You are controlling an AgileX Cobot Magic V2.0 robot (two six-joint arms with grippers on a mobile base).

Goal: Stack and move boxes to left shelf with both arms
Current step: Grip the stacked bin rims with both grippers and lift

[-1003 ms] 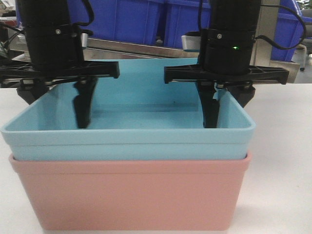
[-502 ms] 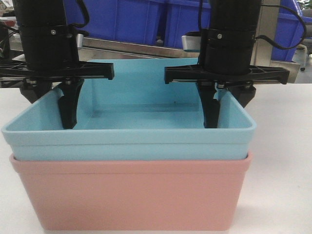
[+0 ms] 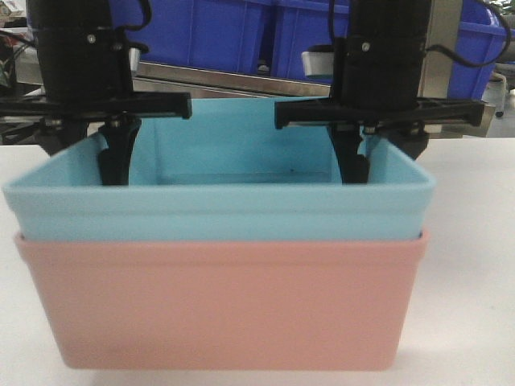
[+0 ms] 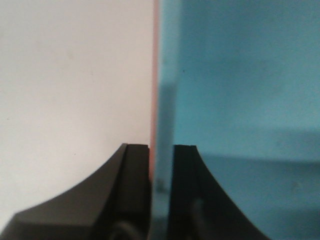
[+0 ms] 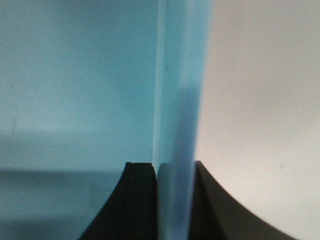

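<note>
The light blue box sits nested inside the salmon pink box, just lifted off the white table. My left gripper is shut on the blue box's left wall, one finger inside it. In the left wrist view the left gripper pinches that wall, with a pink sliver beside it. My right gripper is shut on the right wall. It also shows in the right wrist view, clamping the blue wall. The left shelf is out of view.
Large dark blue bins stand on a steel rack right behind the boxes. A steel post rises at the back right. White table surface lies on both sides of the stack.
My left gripper moved left from the blue box's inside onto its left wall and closed on it. The stack now looks slightly larger and higher in the frame.
</note>
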